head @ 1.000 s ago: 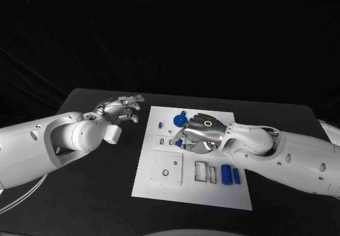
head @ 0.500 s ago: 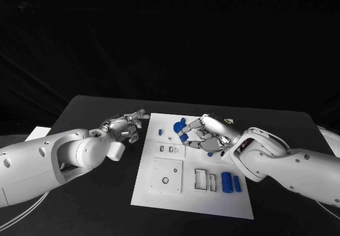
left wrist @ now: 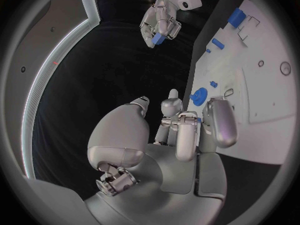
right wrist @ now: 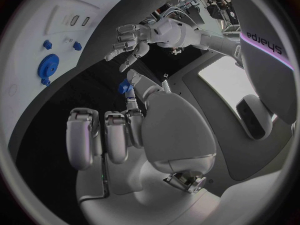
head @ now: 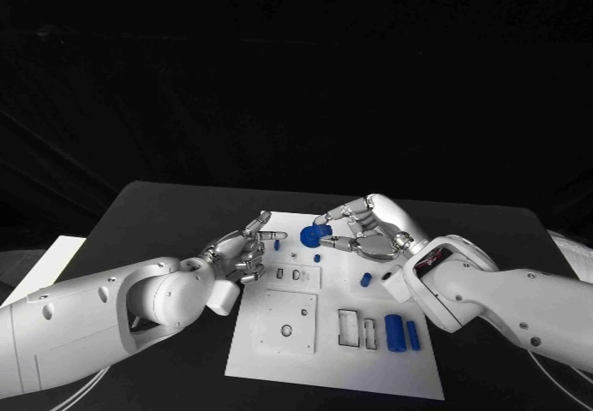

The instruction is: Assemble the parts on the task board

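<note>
The white task board [head: 309,351] lies mid-table. On it are a blue gear [head: 312,235], a small blue peg [head: 366,278] and two long blue parts [head: 396,330] near its right edge. My right hand [head: 367,227] hovers over the board's far part and pinches a small blue part [right wrist: 125,87] between thumb and a finger; the left wrist view shows that part [left wrist: 158,37] too. My left hand [head: 241,254] is at the board's left edge, holding nothing, its fingers loosely bent and apart. The gear [left wrist: 199,96] lies just beyond its fingertips.
The board carries a square plate with a round hole [head: 287,321], two rectangular slots [head: 352,321] and small cut-outs [head: 291,274]. Two more small blue pieces [head: 319,257] [head: 278,243] lie near the gear. A white sheet [head: 56,257] lies at the table's left edge.
My right hand has lifted off the board's middle and turned, with a small blue part pinched in its fingers. My left hand has come closer to the board's left edge.
</note>
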Available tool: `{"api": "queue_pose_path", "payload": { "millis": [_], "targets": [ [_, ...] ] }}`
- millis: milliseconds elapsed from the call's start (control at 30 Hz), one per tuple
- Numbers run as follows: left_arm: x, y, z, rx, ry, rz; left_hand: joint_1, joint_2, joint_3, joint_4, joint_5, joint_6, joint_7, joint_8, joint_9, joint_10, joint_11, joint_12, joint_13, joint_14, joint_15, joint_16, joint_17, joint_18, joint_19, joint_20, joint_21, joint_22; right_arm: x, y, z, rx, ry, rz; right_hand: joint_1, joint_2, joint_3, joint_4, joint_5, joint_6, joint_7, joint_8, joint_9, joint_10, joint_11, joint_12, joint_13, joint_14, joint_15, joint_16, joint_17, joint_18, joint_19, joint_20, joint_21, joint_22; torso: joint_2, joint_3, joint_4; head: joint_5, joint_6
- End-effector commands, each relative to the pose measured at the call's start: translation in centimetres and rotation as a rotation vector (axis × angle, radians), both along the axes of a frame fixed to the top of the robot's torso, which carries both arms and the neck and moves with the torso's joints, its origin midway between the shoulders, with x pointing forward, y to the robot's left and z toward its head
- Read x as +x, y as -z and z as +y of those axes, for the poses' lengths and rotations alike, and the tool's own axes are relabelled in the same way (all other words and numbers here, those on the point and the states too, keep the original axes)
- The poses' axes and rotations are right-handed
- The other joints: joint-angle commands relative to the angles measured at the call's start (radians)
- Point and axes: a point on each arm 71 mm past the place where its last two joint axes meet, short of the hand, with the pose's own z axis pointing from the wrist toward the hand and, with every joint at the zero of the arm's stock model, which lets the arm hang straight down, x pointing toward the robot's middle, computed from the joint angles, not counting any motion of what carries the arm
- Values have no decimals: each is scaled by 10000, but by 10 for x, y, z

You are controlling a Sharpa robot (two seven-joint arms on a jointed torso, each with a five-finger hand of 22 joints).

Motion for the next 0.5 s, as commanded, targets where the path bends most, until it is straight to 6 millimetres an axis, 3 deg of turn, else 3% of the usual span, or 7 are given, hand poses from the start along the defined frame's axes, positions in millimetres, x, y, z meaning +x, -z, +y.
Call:
{"api": "queue_pose_path", "payload": {
  "millis": [33, 167, 233, 500],
  "targets": [
    [-1, -3, -15, -1436, 596, 74, -291, 191, -282, 2, 44, 53, 37, -116, -102, 245, -2, 332, 496, 1087, -9, 30, 2629, -237, 133, 11, 209, 288, 0, 0, 2, 919, 110, 751, -136, 26, -5, 75, 39, 85, 171, -24, 23, 299, 76, 8, 1635, 934, 79, 52, 2208, -74, 160, 71, 32, 535, 3, 7, -6, -15, 131],
    [-2, -5, -28, -1952, 877, 83, -493, 463, -522, 9, 53, -25, -4, -259, -221, 449, -25, 589, 897, 1087, -16, 30, 2629, -289, 215, 4, 429, 601, -2, 0, 7, 1138, -5, 973, -147, 28, -11, 83, 45, 71, 179, -36, 21, 300, 84, 15, 1639, 935, 88, 56, 2214, -73, 159, 80, 31, 532, 5, -7, 10, -17, 207],
    [-2, -5, -33, -2136, 1010, 76, -556, 566, -606, 10, 57, -63, -21, -313, -270, 508, -38, 662, 1014, 1087, -24, 30, 2629, -305, 240, -1, 496, 695, -3, -1, 9, 1213, -84, 1044, -147, 28, -11, 83, 45, 71, 179, -36, 21, 300, 84, 15, 1639, 935, 88, 56, 2214, -73, 159, 80, 31, 532, 1, 4, 4, 7, 209],
    [-4, -7, -49, -2454, 1479, 178, -597, 757, -710, 6, 70, -35, -10, -351, -331, 583, -35, 757, 1175, 1087, -25, 30, 2629, -332, 278, -7, 601, 845, -5, -1, 16, 1355, -299, 1154, -163, 27, -22, 93, 51, 49, 191, -52, 17, 299, 95, 18, 1642, 936, 98, 59, 2217, -72, 158, 91, 29, 529, 4, 4, 15, 35, 230]
  ]
}}
